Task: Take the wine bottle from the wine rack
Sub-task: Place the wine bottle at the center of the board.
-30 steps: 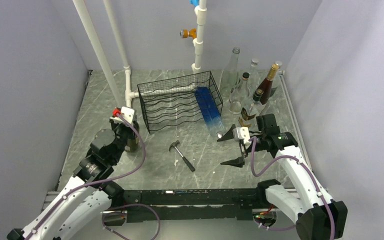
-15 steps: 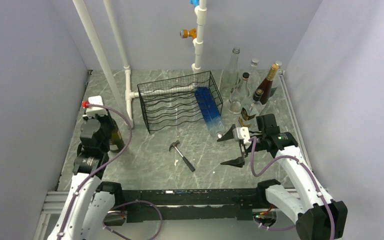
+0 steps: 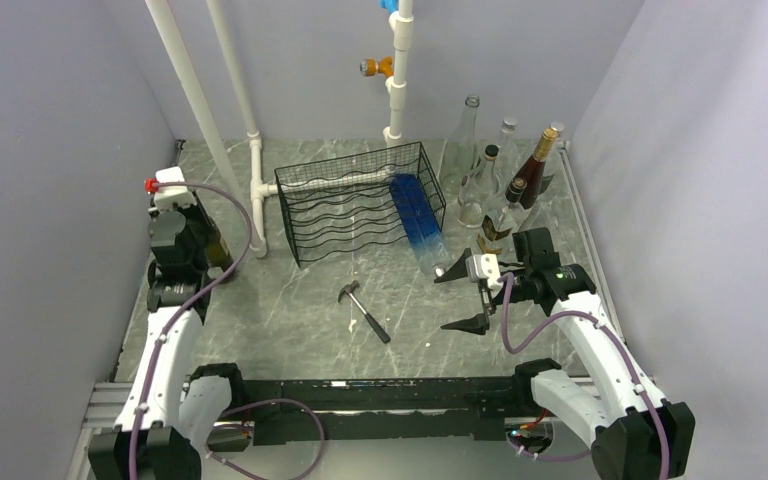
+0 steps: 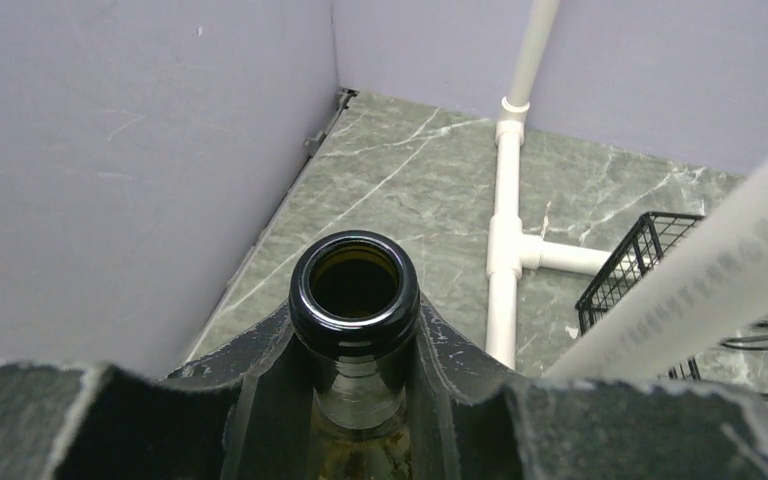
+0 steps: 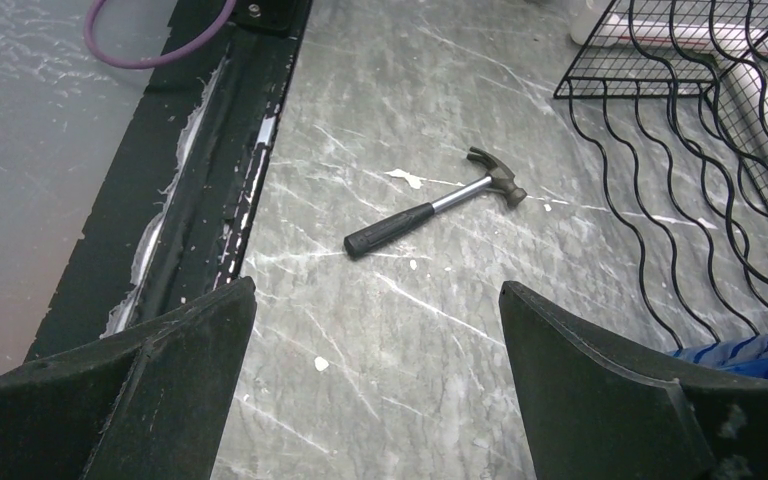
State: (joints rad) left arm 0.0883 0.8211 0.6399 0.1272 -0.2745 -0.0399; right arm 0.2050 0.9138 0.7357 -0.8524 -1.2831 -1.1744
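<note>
**One wine bottle off the rack, held far left**

The left end effector (image 4: 358, 380) grasps the single wine bottle (image 4: 355, 288) by its neck at the table's (image 3: 290, 310) far left, well apart from the one rack (image 3: 360, 205). The right end effector (image 3: 447, 302) hangs released. One blue bottle (image 3: 415, 215) lies in the rack's right side. Roughly six bottles (image 3: 500, 170) stand far right, and one hammer (image 3: 365, 311) lies near. Only the left wrist view shows the bottle's open mouth and dark, olive-tinted glass.
</note>
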